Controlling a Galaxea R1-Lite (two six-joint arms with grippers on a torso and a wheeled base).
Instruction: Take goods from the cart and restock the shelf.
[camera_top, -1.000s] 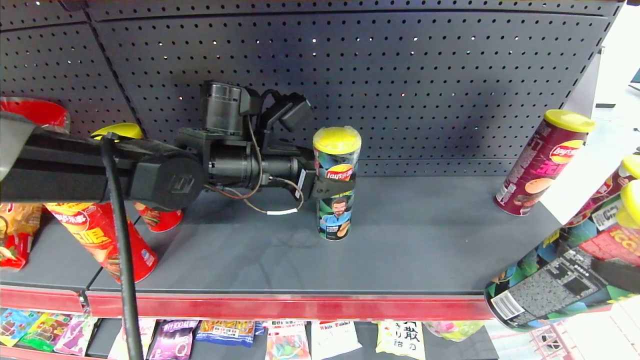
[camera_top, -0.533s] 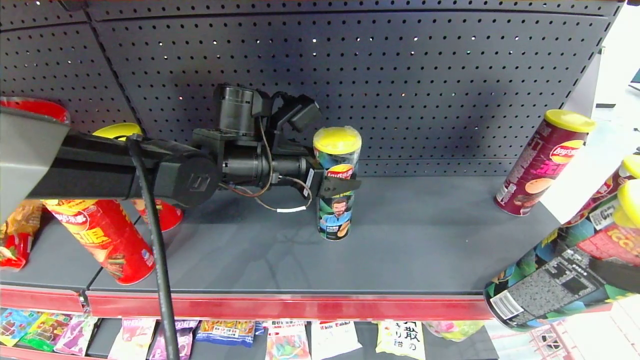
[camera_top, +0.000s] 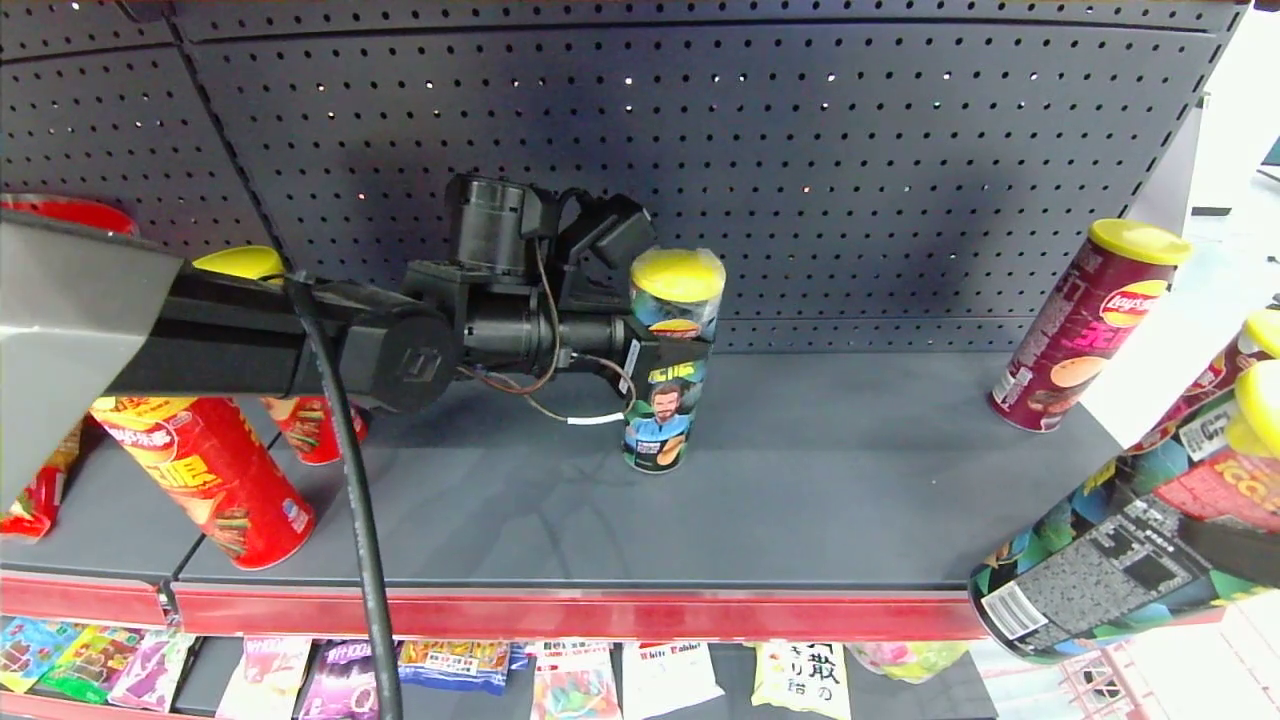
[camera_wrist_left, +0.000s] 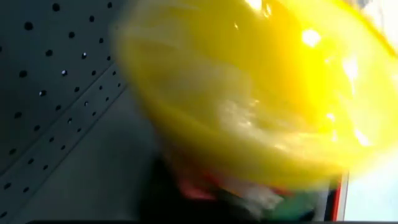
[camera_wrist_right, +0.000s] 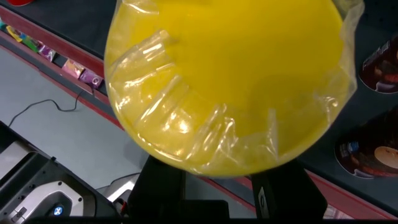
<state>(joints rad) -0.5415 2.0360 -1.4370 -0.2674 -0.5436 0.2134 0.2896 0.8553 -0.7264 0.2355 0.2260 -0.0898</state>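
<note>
Heads up, your left gripper (camera_top: 672, 360) was clamped round the middle of the chip can (camera_top: 660, 420), which stood tilted mid-way along the shelf (camera_top: 850, 480), so you wanted to ease it upright before letting go, while your right gripper (camera_top: 1228, 552) pinched a second can (camera_top: 1090, 580) off the shelf's right end.

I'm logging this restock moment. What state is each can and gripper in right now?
middle can: tilted, lid on, gripped
left gripper: shut on the middle can
corner can: held slanted, lid on, off the shelf
right gripper: shut on the corner can
maroon can: standing on the shelf, lid on
red can: standing on the shelf, untouched
</note>
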